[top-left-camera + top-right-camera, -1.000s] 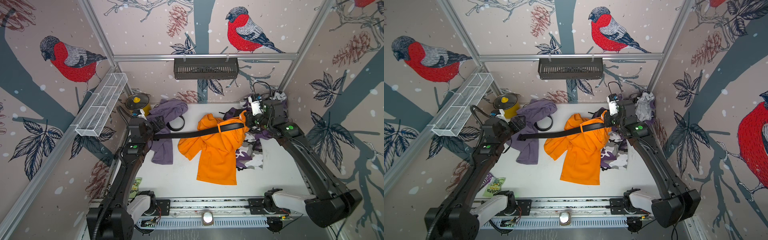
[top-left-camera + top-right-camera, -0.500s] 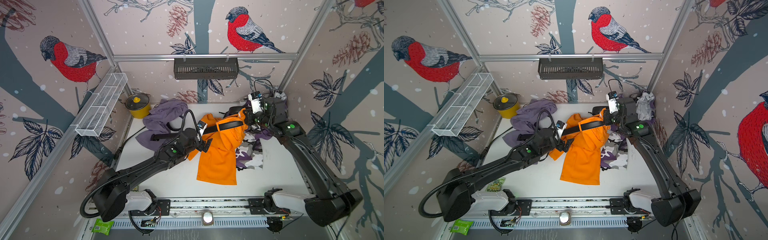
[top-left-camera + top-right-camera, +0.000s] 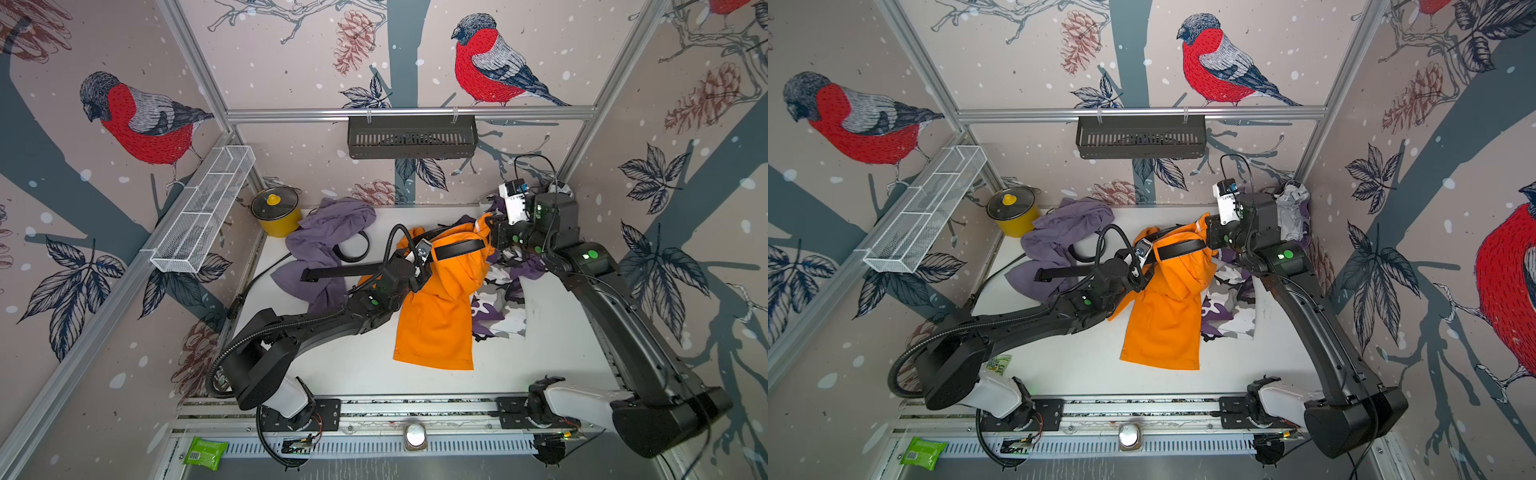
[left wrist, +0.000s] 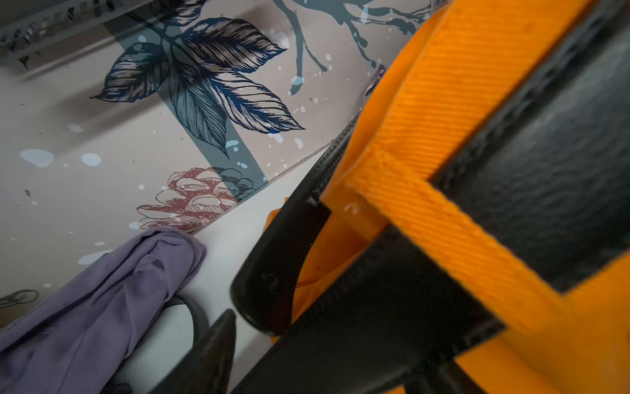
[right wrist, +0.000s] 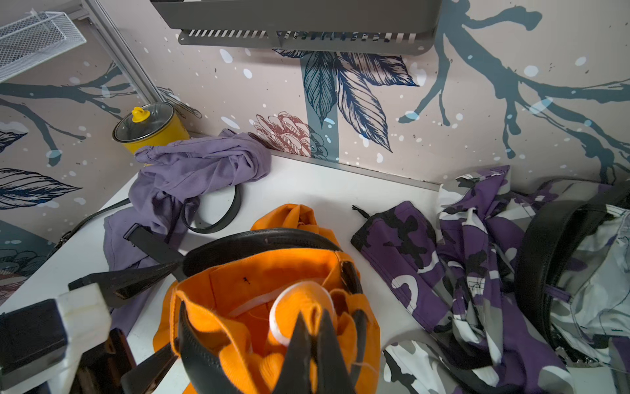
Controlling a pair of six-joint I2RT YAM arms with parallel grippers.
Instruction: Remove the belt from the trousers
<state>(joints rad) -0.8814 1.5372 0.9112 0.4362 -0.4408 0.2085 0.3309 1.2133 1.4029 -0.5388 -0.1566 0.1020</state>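
- Right gripper (image 5: pixel 308 327) is clamped on the waistband of the orange trousers (image 3: pixel 436 316), near the tabletop's far right corner
- Belt (image 3: pixel 457 249) sits in the loops, its free end over the purple garment (image 3: pixel 316 249) toward the left edge
- Left gripper (image 4: pixel 238 317) is at the belt; I cannot tell if it grips
- Green packet (image 3: pixel 205 453): print too small to read

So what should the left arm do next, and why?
Probably close the left gripper on the belt and pull toward its free end: the jaws stand open around it, it runs through a belt loop, and the right gripper holds the orange trousers.
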